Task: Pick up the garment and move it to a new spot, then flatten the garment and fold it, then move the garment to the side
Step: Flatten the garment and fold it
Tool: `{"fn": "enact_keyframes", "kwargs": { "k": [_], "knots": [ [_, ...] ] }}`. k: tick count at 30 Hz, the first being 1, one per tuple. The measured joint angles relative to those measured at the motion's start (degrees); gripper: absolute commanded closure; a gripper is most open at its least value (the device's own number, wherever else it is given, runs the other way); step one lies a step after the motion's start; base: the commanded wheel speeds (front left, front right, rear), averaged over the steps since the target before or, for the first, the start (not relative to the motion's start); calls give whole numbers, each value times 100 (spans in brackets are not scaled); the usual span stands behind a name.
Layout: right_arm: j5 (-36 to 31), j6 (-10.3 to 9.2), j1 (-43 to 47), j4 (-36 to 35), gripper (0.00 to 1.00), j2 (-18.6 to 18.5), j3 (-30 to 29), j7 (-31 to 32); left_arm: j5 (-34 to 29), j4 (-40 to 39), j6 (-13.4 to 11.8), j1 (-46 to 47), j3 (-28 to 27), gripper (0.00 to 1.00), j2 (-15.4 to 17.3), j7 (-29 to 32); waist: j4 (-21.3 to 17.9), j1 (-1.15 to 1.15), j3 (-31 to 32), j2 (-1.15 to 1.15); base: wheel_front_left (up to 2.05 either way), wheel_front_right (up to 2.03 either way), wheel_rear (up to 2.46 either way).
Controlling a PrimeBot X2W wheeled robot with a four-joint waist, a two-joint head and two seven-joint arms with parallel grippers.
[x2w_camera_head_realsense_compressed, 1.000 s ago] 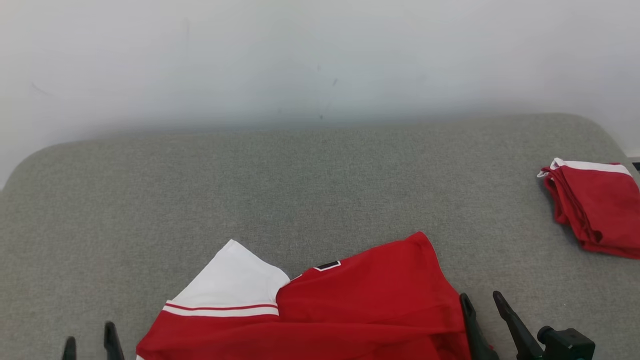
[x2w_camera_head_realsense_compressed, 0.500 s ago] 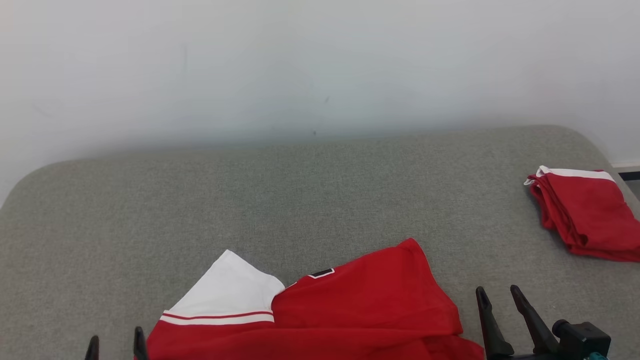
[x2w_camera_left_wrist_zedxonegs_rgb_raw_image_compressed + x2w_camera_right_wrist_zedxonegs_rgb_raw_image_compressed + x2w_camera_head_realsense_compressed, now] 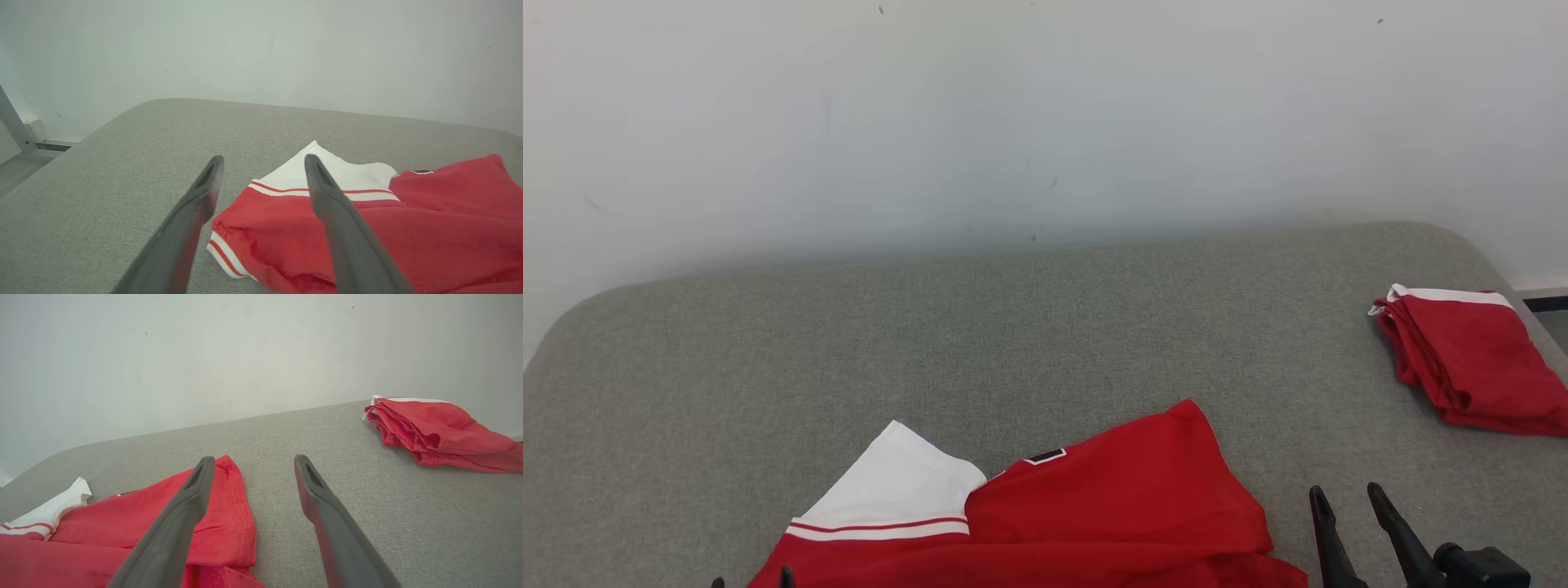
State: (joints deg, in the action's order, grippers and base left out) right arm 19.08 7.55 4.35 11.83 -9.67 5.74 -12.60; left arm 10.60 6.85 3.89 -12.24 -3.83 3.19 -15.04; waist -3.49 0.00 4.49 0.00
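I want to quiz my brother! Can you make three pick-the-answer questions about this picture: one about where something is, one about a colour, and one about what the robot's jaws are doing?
1. Where on the grey pad does the folded pile lie?
A. far left
B. far right
C. middle

2. Besides red, what colour is the shirt?
A. blue
B. white
C. green

3. On the right gripper, how do the jaws stand?
A. open and empty
B. shut on the shirt
C. shut on the pile

Answers:
1. B, the pile sits by the pad's right edge in the head view.
2. B, a white panel shows beside the red cloth.
3. A, the two fingers stand apart with nothing between them.
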Motion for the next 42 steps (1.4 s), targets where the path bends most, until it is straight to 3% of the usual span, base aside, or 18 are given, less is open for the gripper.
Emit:
{"fn": "enact_keyframes", "kwargs": {
  "k": [29, 34, 42],
  "knots": [
    [8, 0, 31, -113, 0, 81, -41, 152, 2, 7, -29, 73, 153, 0, -14, 0, -3, 0, -203, 1, 0, 0, 0],
    [47, 0, -60, -126, 0, 83, -47, 328, 77, 97, 73, 446, 266, 0, 8, 22, 3, 0, -311, 1, 0, 0, 0],
    [85, 0, -424, -42, 0, 81, 46, 1022, 116, 705, 219, 1440, 516, 0, 328, 654, -34, 0, -556, 1, 0, 0, 0]
  ]
}}
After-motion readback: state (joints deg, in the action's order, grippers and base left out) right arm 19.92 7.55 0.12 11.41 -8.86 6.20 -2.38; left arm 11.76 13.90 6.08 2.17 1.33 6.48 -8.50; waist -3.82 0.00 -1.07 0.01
